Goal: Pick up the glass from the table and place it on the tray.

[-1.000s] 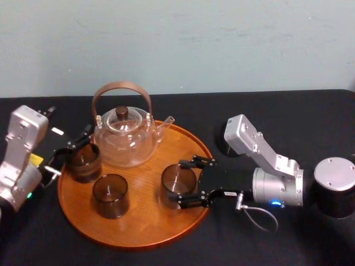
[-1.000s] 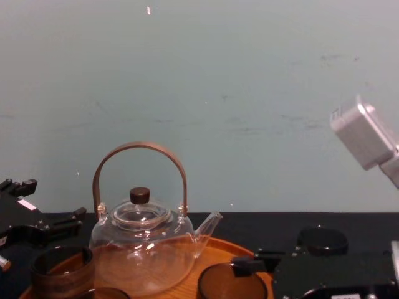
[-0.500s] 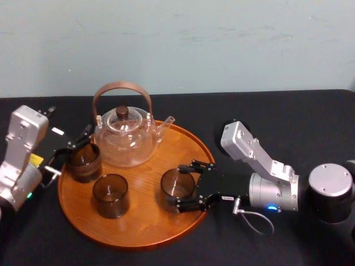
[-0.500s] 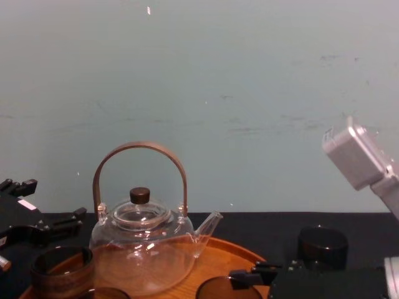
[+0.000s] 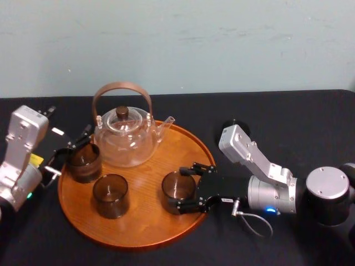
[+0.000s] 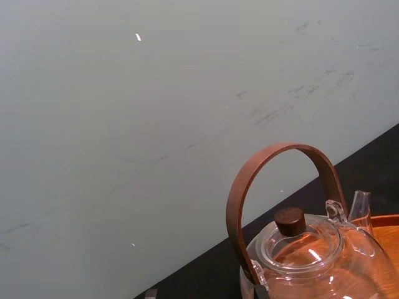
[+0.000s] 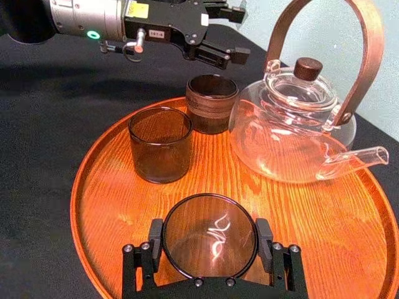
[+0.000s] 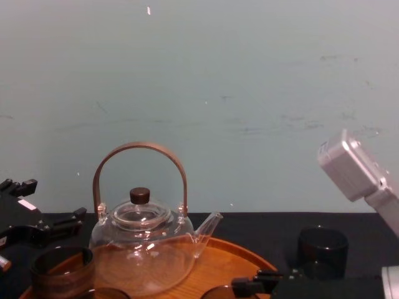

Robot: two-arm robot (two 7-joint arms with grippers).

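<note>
The round orange-brown tray (image 5: 133, 241) lies on the black table (image 5: 288, 111). My right gripper (image 5: 183, 189) reaches in from the right, over the tray's right side, shut on a dark glass (image 5: 177, 187). In the right wrist view the glass (image 7: 209, 227) sits between the two pads (image 7: 156, 235), low over the wood (image 7: 112, 205); I cannot tell if it touches. My left gripper (image 5: 73, 152) is open at the tray's left edge, by a ribbed dark glass (image 5: 84, 162).
A glass teapot (image 5: 123, 138) with a brown hoop handle stands at the tray's back. Another dark glass (image 5: 110, 195) stands at the tray's front left. A black round object (image 8: 321, 246) sits on the table behind my right arm.
My right gripper has moved down and a little towards me with the glass, sinking lower over the tray. The left arm, teapot and other glasses have not moved.
</note>
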